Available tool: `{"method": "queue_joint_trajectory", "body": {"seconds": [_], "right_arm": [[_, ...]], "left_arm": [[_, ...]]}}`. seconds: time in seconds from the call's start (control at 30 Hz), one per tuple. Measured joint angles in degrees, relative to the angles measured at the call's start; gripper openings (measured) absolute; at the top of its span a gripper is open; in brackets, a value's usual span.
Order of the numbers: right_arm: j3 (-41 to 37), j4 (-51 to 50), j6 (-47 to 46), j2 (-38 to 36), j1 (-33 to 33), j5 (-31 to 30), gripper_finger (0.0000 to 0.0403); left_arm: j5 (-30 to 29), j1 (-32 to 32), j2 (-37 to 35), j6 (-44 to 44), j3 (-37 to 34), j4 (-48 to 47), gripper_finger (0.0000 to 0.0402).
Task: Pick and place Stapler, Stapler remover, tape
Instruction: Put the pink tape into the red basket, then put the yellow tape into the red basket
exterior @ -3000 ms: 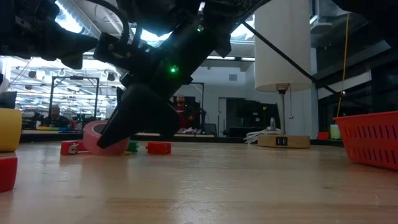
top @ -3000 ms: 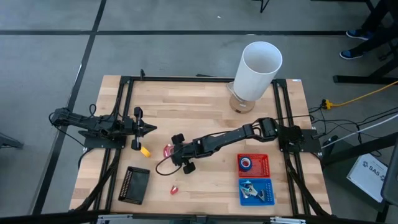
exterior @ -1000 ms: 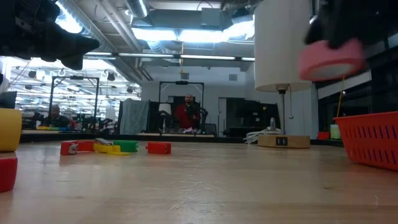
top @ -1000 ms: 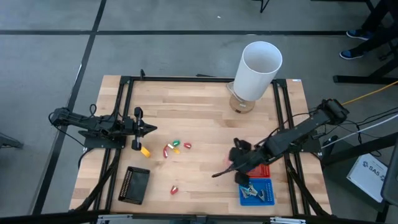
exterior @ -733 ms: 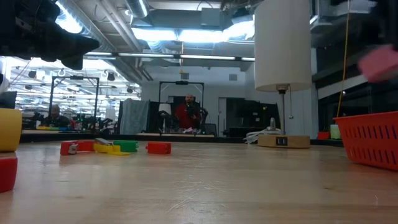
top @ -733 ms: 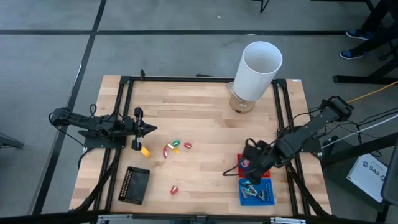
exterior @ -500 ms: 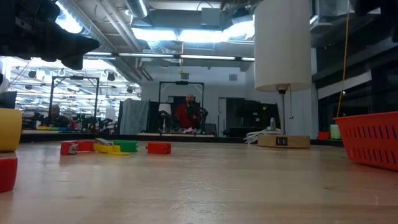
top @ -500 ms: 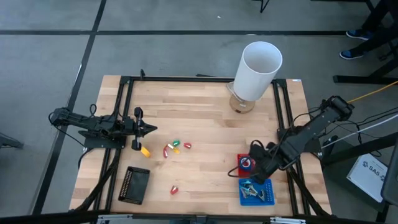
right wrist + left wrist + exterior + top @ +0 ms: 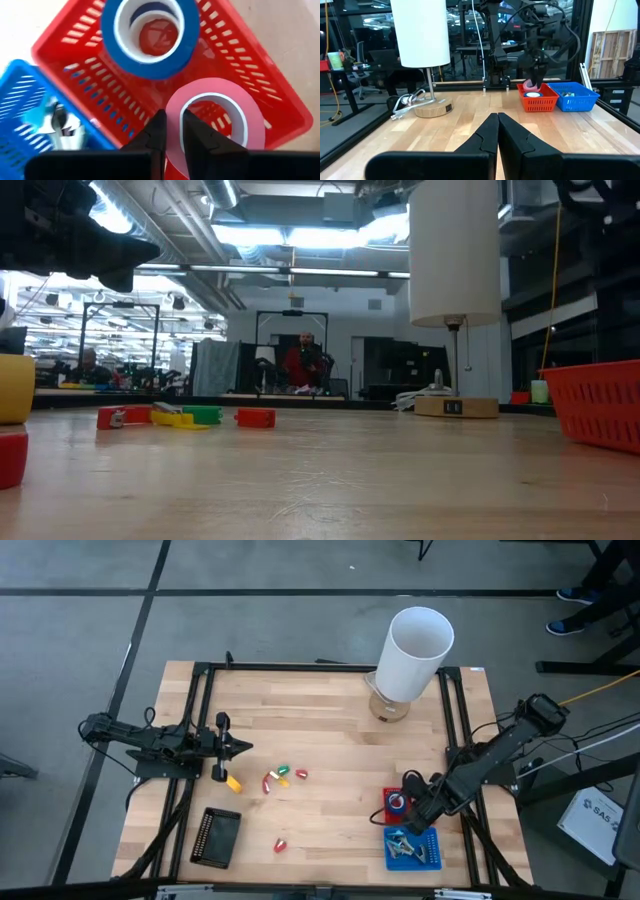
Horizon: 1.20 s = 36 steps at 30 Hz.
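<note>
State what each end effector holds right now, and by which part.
The right end effector pinches the pink tape roll by its wall, over the red basket. The left end effector is shut, holding nothing.

High view looks straight down on the whole table [image 9: 330,730]. Low view sits at tabletop level, facing across. Right wrist view is close above the red basket [image 9: 75,60], shared with the left wrist view.

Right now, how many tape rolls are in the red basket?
2. The blue roll lies flat in the red basket. The pink roll is beside it, pinched by the right claw, at about the basket's rim, not yet in it. Another blue roll seems mostly hidden under the blue one.
</note>
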<state>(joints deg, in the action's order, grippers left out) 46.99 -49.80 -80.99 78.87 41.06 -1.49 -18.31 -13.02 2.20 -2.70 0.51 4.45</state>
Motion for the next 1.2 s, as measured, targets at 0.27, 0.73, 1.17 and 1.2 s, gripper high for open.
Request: {"method": "queue_joint_trajectory", "body": {"seconds": [0.27, 0.73, 1.17, 1.2], "right_arm": [[-2.4, 0.8, 0.0, 0.0, -1.3, -1.2, 0.0044], [-2.4, 1.7, 0.4, -0.1, -2.2, 4.3, 0.014], [0.8, 4.7, 6.9, -4.1, -9.8, 11.2, 0.0181], [1.5, 5.5, 7.7, -4.0, -10.2, 11.2, 0.0181]], "left_arm": [[0.0, 0.0, 0.0, 0.0, 0.0, 0.0, 0.0004], [0.0, 0.0, 0.0, 0.0, 0.0, 0.0, 0.0004], [0.0, 0.0, 0.0, 0.0, 0.0, 0.0, 0.0004], [0.0, 0.0, 0.0, 0.0, 0.0, 0.0, 0.0004]]}}
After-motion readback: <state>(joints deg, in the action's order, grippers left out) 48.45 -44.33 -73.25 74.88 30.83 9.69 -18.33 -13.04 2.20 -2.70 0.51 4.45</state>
